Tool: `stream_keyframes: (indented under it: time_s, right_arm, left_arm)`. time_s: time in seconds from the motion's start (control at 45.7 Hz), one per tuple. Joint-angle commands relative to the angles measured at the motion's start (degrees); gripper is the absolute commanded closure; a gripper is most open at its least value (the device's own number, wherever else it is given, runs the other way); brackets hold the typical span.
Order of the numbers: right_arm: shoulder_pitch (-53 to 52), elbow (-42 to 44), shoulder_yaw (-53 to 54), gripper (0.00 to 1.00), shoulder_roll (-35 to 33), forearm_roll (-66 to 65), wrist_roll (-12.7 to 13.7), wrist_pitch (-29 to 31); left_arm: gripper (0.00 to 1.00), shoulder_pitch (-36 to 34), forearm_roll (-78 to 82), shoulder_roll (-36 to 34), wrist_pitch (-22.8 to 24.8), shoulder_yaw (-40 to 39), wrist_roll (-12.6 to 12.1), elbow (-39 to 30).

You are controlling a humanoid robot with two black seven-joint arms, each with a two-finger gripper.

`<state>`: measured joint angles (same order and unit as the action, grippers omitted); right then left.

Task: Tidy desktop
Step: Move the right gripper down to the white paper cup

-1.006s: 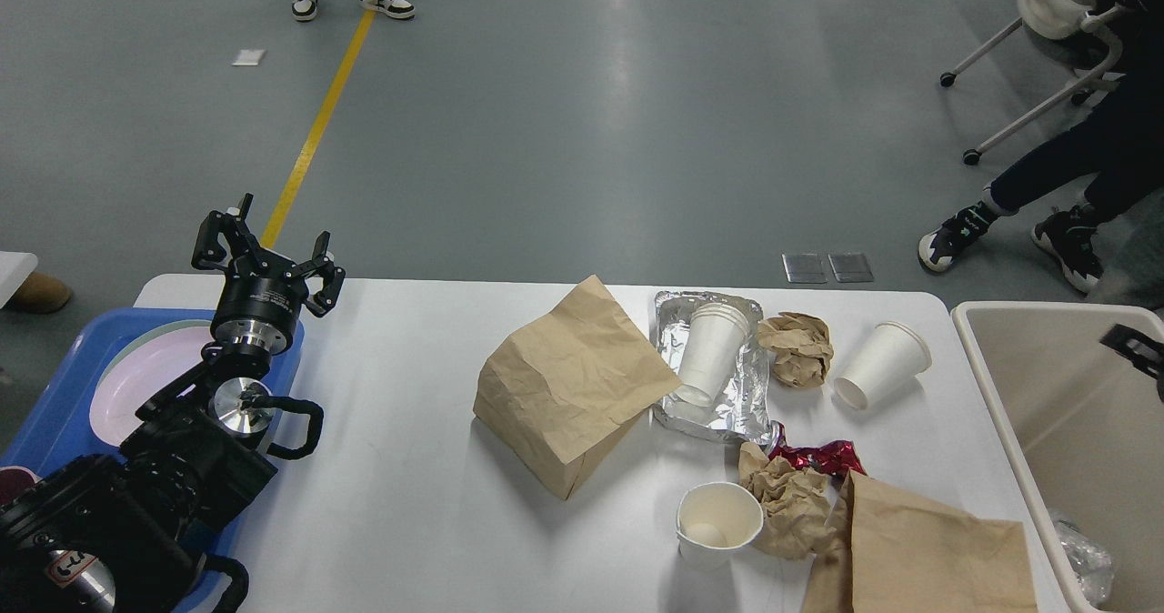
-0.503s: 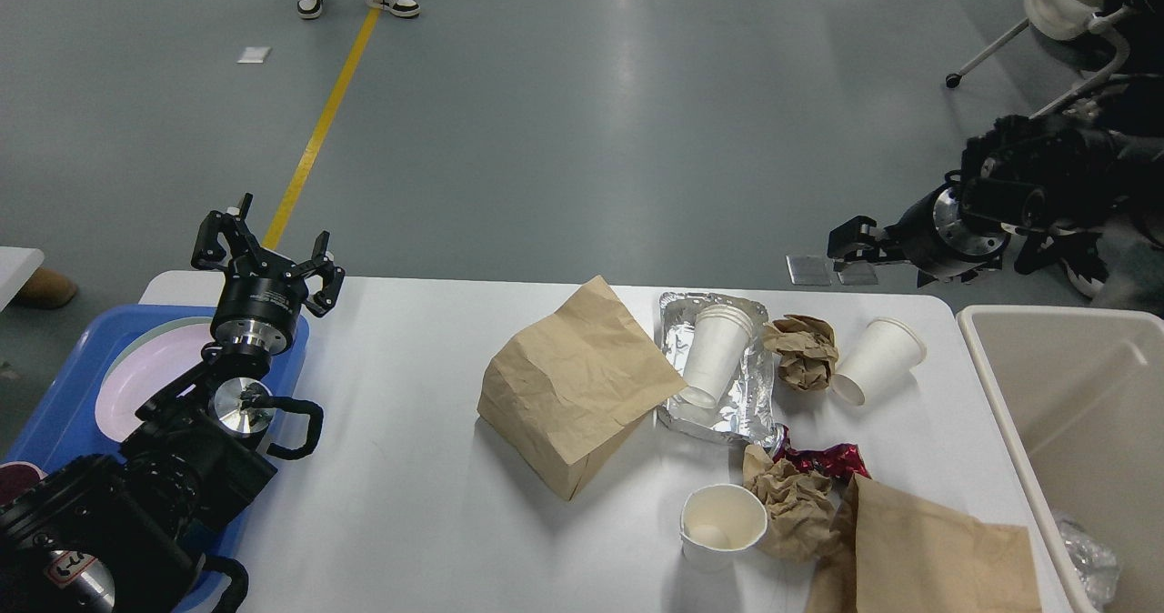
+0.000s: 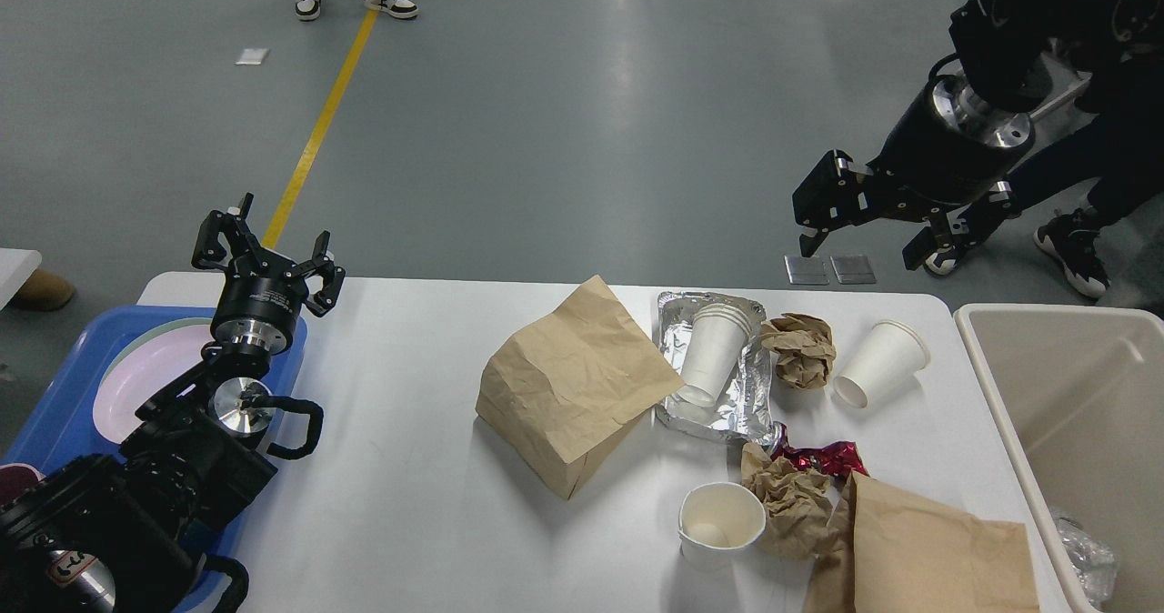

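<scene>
Desktop (image 3: 409,467) is a wide white counter with rounded corners, right below both arms. Right gripper (image 3: 864,231) hangs open and empty above the far right edge. Left gripper (image 3: 264,254) is open too, over the blue tray (image 3: 55,413) at the left. Just under the right gripper lies a white cup (image 3: 880,363) on its side. It looks light, so a bump could roll it off. Crumpled paper (image 3: 798,349) and brown bags (image 3: 573,386) lie all around.

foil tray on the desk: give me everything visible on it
The foil tray is a crumpled, shiny silver rectangular dish, dented and lying flat on the desktop right of centre. A stack of white paper cups lies tipped inside it. The big brown paper bag overlaps its left edge; a crumpled paper ball sits against its right rim.
</scene>
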<state>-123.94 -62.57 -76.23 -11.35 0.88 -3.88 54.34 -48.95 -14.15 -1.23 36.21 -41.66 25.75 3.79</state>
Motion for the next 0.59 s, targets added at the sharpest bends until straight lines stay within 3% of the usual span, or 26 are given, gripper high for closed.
stream_keyframes:
  time_s: [0.0,0.328,0.569]
  right_arm:
    - [6.06,1.57,0.55,0.0,-2.18,0.26,0.01,-4.84]
    - [40.16,20.37,11.18,0.0,-5.61,0.78,0.01,-29.54]
    - [54.41,30.74,15.84,0.0,-4.91,2.1,0.1,-39.04]
  left_arm:
    - [0.04,0.0,0.0,0.0,0.0,0.0,0.0,-0.01]
    - [0.04,0.0,0.0,0.0,0.0,0.0,0.0,-0.01]
    - [0.03,0.0,0.0,0.0,0.0,0.0,0.0,-0.01]
